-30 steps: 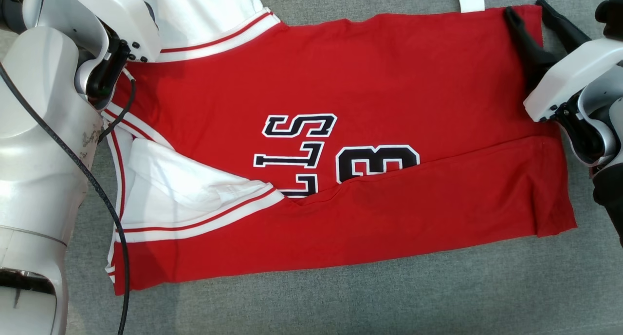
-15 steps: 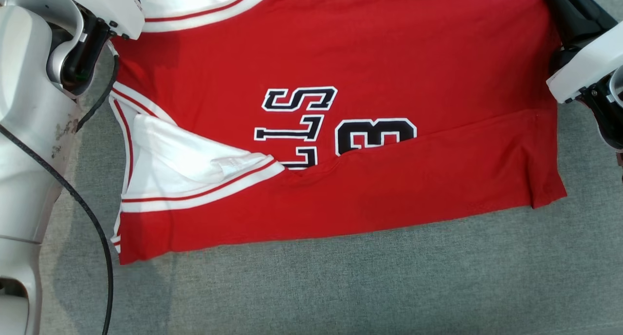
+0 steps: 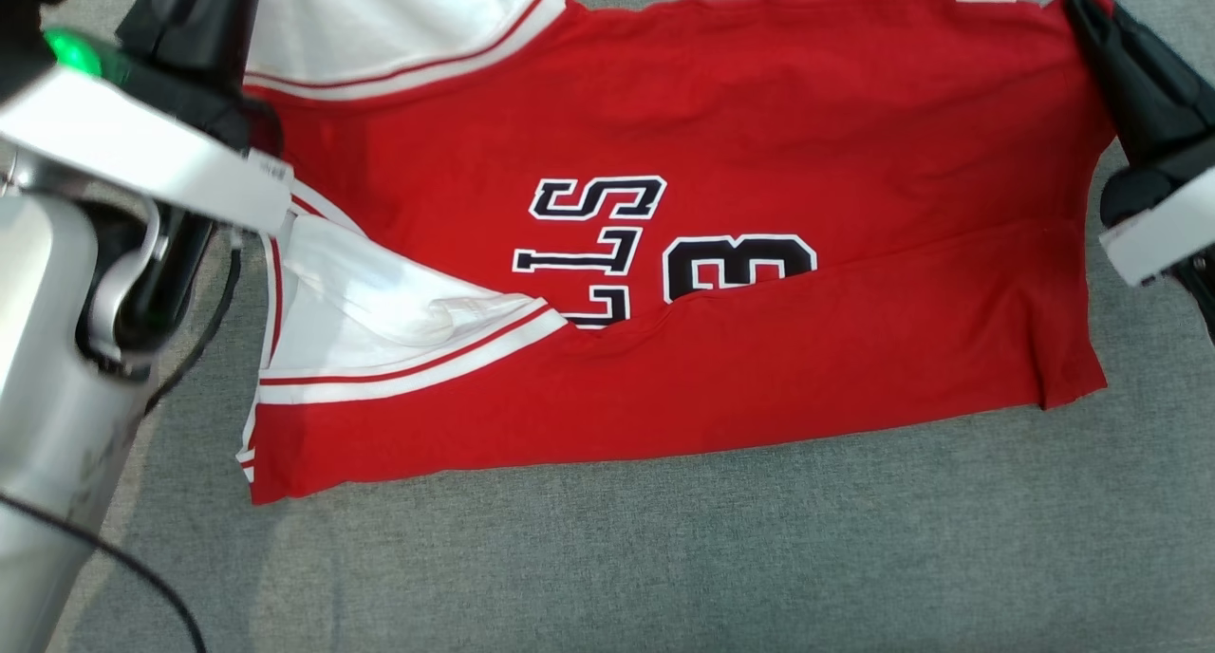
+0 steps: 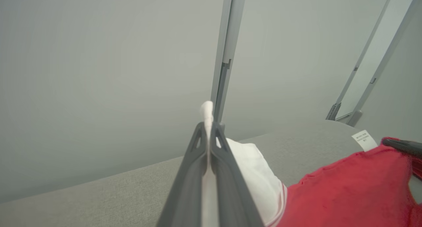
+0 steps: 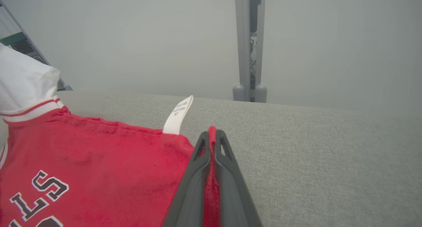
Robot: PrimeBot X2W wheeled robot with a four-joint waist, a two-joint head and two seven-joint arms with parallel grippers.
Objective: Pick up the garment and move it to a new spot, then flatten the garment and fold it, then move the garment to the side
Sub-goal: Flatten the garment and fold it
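Two tools (image 4: 208, 125) (image 5: 212, 133) tight on garment (image 3: 759, 112)

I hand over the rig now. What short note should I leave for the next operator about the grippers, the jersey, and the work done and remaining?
Left gripper: shut on the jersey at its far white sleeve.
Right gripper: shut on the far right red corner.
Jersey: spread on the grey table, near edge folded over the lettering.
Done: near fold made, both far corners gripped.
Left: fold the far edge over, finish folding, move it aside.
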